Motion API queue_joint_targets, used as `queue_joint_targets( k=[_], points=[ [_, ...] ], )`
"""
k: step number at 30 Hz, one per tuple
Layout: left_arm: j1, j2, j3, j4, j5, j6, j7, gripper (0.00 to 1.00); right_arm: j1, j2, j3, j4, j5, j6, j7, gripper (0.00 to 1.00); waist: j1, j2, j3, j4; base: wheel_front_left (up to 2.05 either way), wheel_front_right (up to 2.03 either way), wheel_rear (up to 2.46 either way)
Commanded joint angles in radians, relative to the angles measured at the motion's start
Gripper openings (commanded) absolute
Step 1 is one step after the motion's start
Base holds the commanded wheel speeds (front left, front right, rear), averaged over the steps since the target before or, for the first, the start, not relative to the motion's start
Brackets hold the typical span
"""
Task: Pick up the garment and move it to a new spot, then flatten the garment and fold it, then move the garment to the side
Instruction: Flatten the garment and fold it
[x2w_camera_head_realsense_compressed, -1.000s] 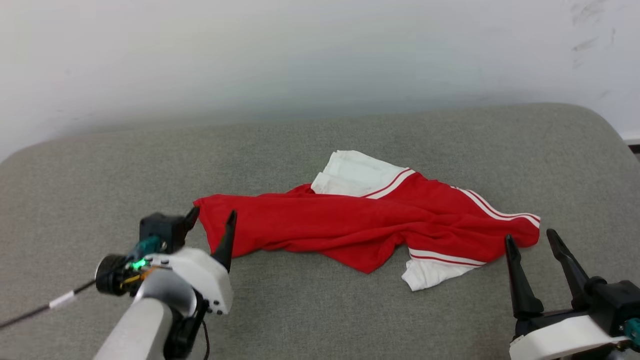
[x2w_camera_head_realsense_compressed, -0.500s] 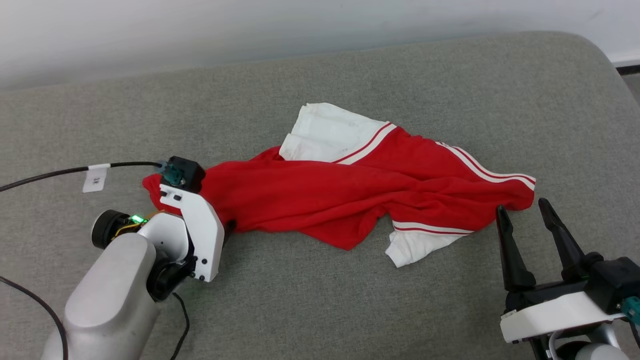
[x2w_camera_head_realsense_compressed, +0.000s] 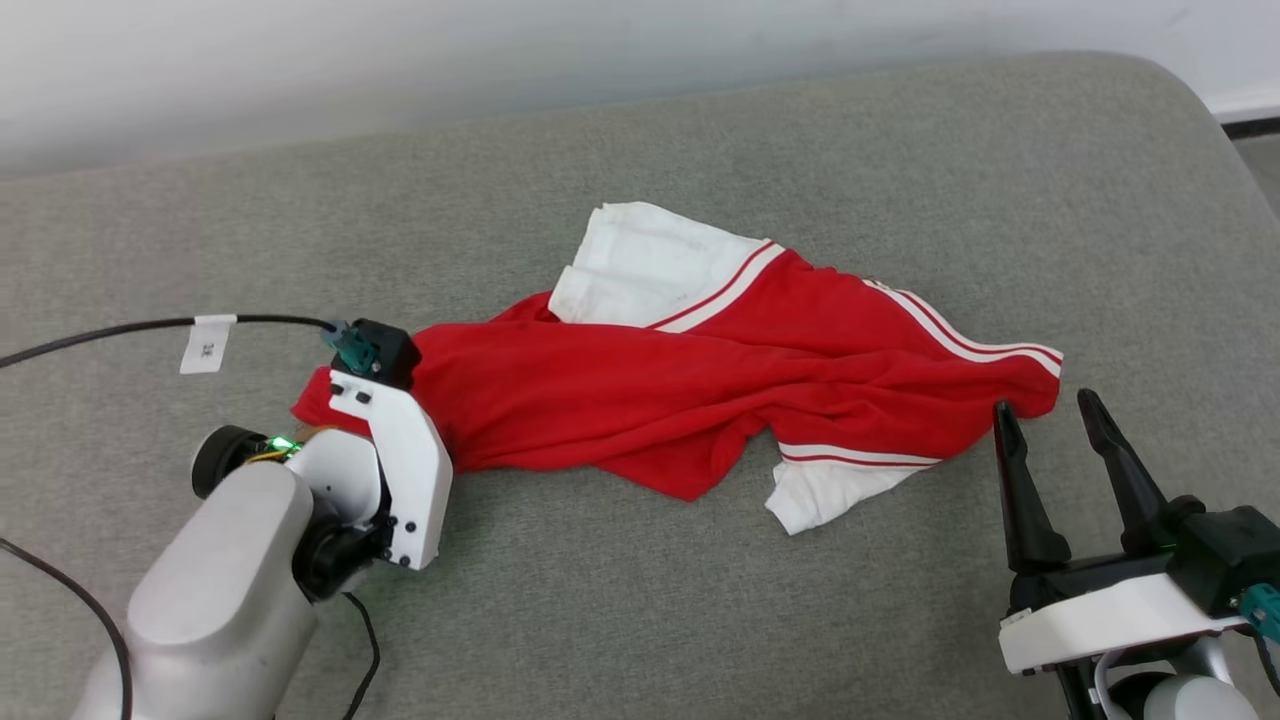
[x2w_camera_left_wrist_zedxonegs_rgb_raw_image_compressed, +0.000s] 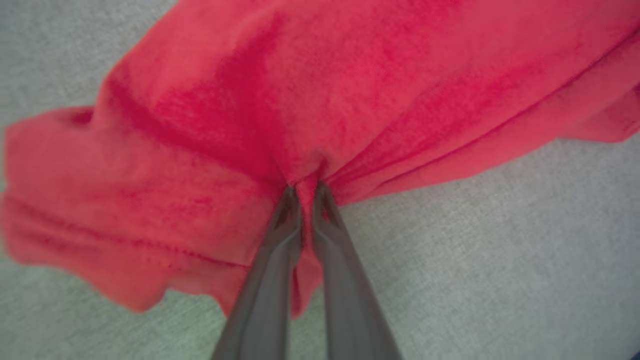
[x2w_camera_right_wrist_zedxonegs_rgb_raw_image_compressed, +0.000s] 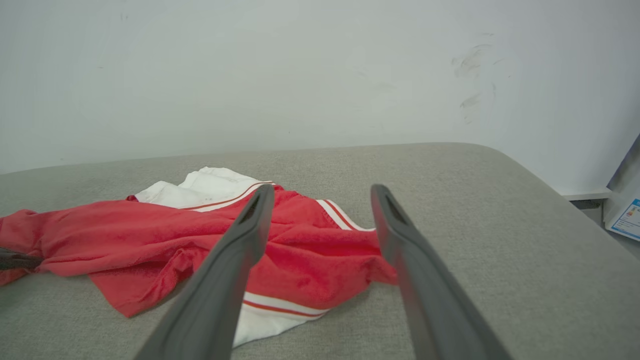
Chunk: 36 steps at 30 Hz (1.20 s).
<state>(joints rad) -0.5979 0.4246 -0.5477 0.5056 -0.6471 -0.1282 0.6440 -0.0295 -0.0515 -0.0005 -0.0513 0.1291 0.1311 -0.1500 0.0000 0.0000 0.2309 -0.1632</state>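
left wrist view: the left gripper (x2w_camera_left_wrist_zedxonegs_rgb_raw_image_compressed: 306, 192) is pinched tight on a fold of the garment (x2w_camera_left_wrist_zedxonegs_rgb_raw_image_compressed: 350, 100) right at its tips, with a sliver of red cloth caught between the two dark fingers. the cloth fans out from that pinch in creases, which suggests the hold is already taking some tension. beneath and to either side of the fingers lies the grey cushion (x2w_camera_left_wrist_zedxonegs_rgb_raw_image_compressed: 500, 260). the bite sits near a hemmed edge and not mid-panel, probably so the shirt trails out long when carried.

head view: the garment sprawls crumpled from the left gripper's tips across toward the right gripper (x2w_camera_head_realsense_compressed: 1042, 400), which rests with its fingers spread and nothing between them. the red end of the shirt lies just beyond its fingertips, close but apart as far as i can tell. one white sleeve (x2w_camera_head_realsense_compressed: 650, 265) sits on the far side of the heap and another white sleeve end (x2w_camera_head_realsense_compressed: 815, 495) pokes out on the side nearer the right gripper. a cable (x2w_camera_head_realsense_compressed: 130, 328) trails away from the left wrist.

right wrist view: the open fingers frame the striped end of the garment, which lies ahead of them on the cushion under a pale wall (x2w_camera_right_wrist_zedxonegs_rgb_raw_image_compressed: 300, 75) — a waiting pose, i'd judge, ready to take the second hold once the pick-up begins. flattening and folding are not yet begun.
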Motion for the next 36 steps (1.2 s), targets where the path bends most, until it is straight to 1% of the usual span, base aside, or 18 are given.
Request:
queue_joint_targets(
  k=[1,4,8,10,13,19,23,25,28,29,30,31,36],
  points=[
    [0.041,-0.005,-0.017,0.005,-0.004,-0.003,-0.012,0.0,-0.003,0.002,-0.003,0.0,-0.01,-0.001,-0.002,1.0,0.0,0.0,-0.018,0.015,0.0,0.0,0.0],
    [0.04,0.006,-0.001,-0.033,0.005,0.0,-0.087,0.0,0.008,0.002,-0.012,0.001,-0.012,-0.001,0.005,1.0,0.0,0.0,-0.047,0.036,0.0,0.0,0.0],
    [0.094,0.024,0.027,-0.108,0.006,0.029,-0.167,0.0,0.029,0.002,-0.018,-0.002,-0.015,-0.001,0.02,1.0,0.0,0.0,-0.088,0.068,0.0,0.0,0.0],
    [0.139,0.041,0.038,-0.162,0.012,0.052,-0.192,0.0,0.036,0.002,-0.02,-0.005,-0.018,-0.001,0.03,1.0,0.0,0.0,-0.108,0.084,0.0,0.0,0.0],
    [0.232,0.073,0.05,-0.252,0.018,0.099,-0.215,0.0,0.054,0.002,-0.024,-0.008,-0.017,-0.001,0.038,1.0,0.0,0.0,-0.142,0.102,0.0,0.0,0.0],
    [0.488,0.12,0.059,-0.416,-0.008,0.214,-0.202,0.0,0.094,0.002,-0.036,-0.018,-0.016,-0.001,0.055,1.0,0.0,0.0,-0.195,0.134,0.0,0.0,0.0],
    [0.645,0.128,0.048,-0.462,-0.038,0.275,-0.17,0.0,0.119,0.002,-0.037,-0.03,-0.018,-0.001,0.069,1.0,0.0,0.0,-0.221,0.145,0.0,0.0,0.0],
    [0.705,0.119,0.037,-0.467,-0.058,0.294,-0.152,0.0,0.128,0.002,-0.036,-0.035,-0.02,-0.001,0.075,1.0,0.0,0.0,-0.233,0.147,0.0,0.0,0.0],
    [0.757,0.096,0.021,-0.475,-0.078,0.307,-0.149,0.0,0.136,0.002,-0.034,-0.043,-0.022,-0.001,0.083,1.0,0.0,0.0,-0.239,0.147,0.0,0.0,0.0],
    [0.762,0.088,0.02,-0.476,-0.077,0.311,-0.16,0.13,0.138,0.002,-0.035,-0.046,-0.022,-0.001,0.085,1.0,0.0,0.0,-0.241,0.148,0.0,0.0,0.0],
    [0.763,0.079,0.018,-0.479,-0.074,0.311,-0.171,0.43,0.141,0.002,-0.036,-0.048,-0.022,-0.001,0.088,1.0,0.0,0.0,-0.242,0.148,0.0,0.0,0.0],
    [0.757,0.068,0.019,-0.484,-0.068,0.313,-0.191,1.0,0.143,0.002,-0.038,-0.05,-0.022,-0.001,0.09,1.0,0.0,0.0,-0.244,0.149,0.0,0.0,0.0],
    [0.689,0.027,0.054,-0.507,-0.021,0.318,-0.336,1.0,0.155,0.002,-0.044,-0.061,-0.018,-0.001,0.097,1.0,0.0,0.0,-0.251,0.147,0.0,0.0,0.0]
  ],
)
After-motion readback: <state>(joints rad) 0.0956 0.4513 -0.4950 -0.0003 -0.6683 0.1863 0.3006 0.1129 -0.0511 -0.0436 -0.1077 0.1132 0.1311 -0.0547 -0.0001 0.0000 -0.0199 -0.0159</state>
